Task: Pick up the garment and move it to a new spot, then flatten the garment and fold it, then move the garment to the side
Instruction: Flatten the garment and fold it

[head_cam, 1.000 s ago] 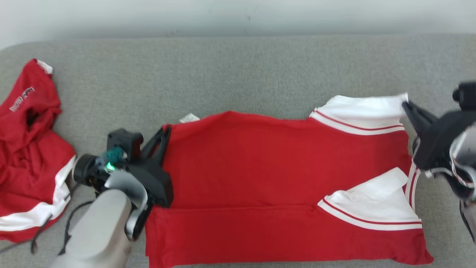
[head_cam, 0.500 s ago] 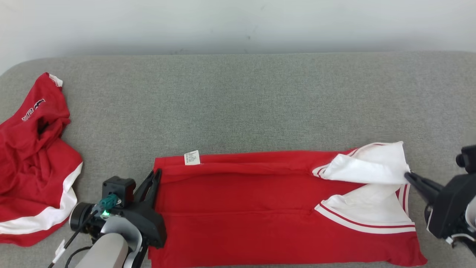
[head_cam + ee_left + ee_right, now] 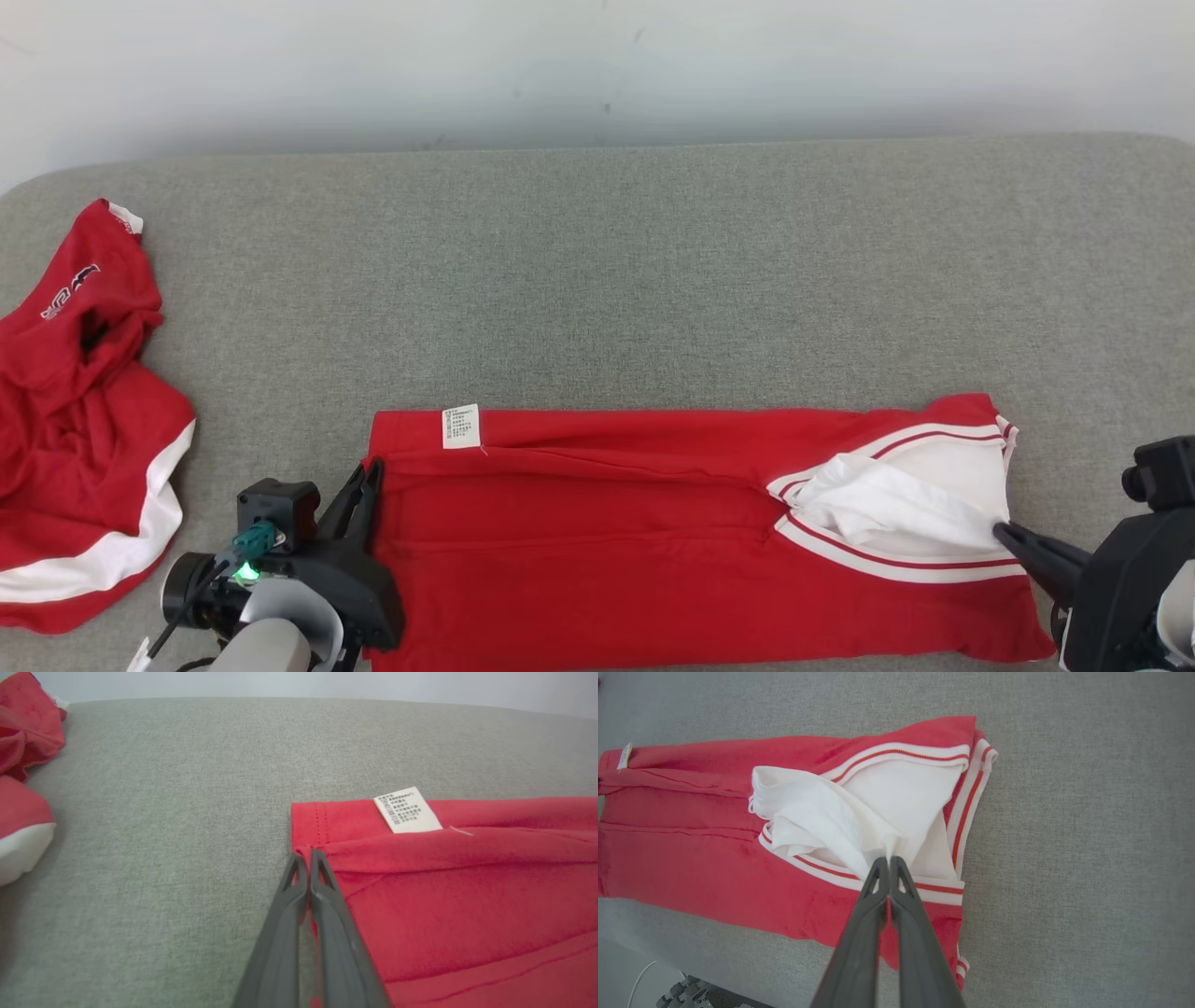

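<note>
Left gripper [image 3: 302,856] is pinched shut on the left edge of the red garment [image 3: 607,551], and the right gripper [image 3: 888,859] is clamped on its white sleeve cloth. The garment lies folded lengthwise at the front of a grey fabric surface [image 3: 597,280], with a pale wall [image 3: 597,65] behind. A crumpled red shirt [image 3: 75,420] lies well apart at the far left.

So the bench [image 3: 597,280] is just grey fabric. A red garment [image 3: 607,541] with white trim lies folded long near the front edge, and there's a crumpled red shirt [image 3: 75,420] at the left end.
</note>
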Motion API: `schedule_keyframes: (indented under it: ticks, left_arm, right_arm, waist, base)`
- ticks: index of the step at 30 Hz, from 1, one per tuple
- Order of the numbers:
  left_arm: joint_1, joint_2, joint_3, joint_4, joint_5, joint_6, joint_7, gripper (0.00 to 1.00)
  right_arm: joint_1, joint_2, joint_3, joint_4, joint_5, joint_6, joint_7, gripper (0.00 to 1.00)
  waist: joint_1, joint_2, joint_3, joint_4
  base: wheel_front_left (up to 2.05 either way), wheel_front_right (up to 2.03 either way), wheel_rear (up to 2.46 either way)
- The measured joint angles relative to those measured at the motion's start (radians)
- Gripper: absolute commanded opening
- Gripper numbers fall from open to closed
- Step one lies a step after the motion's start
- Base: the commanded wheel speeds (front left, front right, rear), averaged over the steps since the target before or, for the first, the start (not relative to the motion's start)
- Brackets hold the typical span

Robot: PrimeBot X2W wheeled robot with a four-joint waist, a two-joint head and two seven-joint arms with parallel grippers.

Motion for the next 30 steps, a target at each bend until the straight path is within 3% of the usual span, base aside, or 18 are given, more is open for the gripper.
schedule_keyframes:
  ticks: [1, 2, 3, 4, 9, 13, 22, 30]
  left_arm:
    - [0.002, -0.001, 0.002, -0.001, -0.001, 0.005, 0.0, 0.46]
    - [0.006, -0.003, 0.008, -0.002, -0.003, 0.008, -0.002, 1.0]
    - [0.014, -0.005, 0.014, -0.006, -0.008, 0.015, -0.003, 1.0]
    - [0.023, -0.006, 0.021, -0.009, -0.01, 0.017, -0.003, 1.0]
    - [0.09, -0.019, 0.119, -0.14, -0.004, 0.052, -0.004, 1.0]
    - [0.205, -0.049, 0.232, -0.317, 0.056, 0.05, -0.006, 1.0]
    - [0.409, -0.171, 0.425, -0.583, 0.218, -0.068, -0.007, 1.0]
    - [0.514, -0.198, 0.465, -0.657, 0.281, -0.113, -0.007, 1.0]
  right_arm:
    - [0.004, 0.007, -0.001, -0.005, -0.008, 0.0, 0.005, 0.11]
    - [0.01, 0.012, -0.001, -0.008, -0.013, 0.0, 0.016, 0.19]
    - [0.017, 0.018, -0.003, -0.008, -0.018, 0.0, 0.026, 0.28]
    - [0.024, 0.025, -0.006, -0.007, -0.027, 0.0, 0.03, 1.0]
    - [0.04, 0.048, -0.01, -0.008, -0.055, 0.0, 0.019, 1.0]
    - [0.056, 0.07, -0.013, -0.007, -0.057, 0.0, -0.028, 1.0]
    - [0.059, 0.198, -0.134, 0.054, -0.121, 0.0, -0.195, 1.0]
    - [0.008, 0.25, -0.189, 0.17, -0.16, 0.0, -0.254, 1.0]
  waist:
    - [0.0, 0.0, -0.001, 0.0]
    - [0.0, 0.0, -0.002, -0.001]
    - [0.0, 0.0, -0.004, -0.001]
    - [0.0, 0.0, -0.006, 0.0]
    - [0.0, 0.0001, -0.02, 0.002]
    - [0.0, 0.0, -0.036, 0.006]
    - [0.0, 0.0001, -0.078, 0.02]
    - [0.0, 0.0001, -0.114, 0.031]
  base:
    - [0.0, 0.0, 0.0]
    - [0.0, 0.0, 0.0]
    - [0.0, 0.0, 0.0]
    - [0.0, 0.0, 0.0]
    - [0.0, 0.0, 0.0]
    - [0.0, 0.0, 0.0]
    - [0.0, 0.0, 0.0]
    - [0.0, 0.0, 0.0]
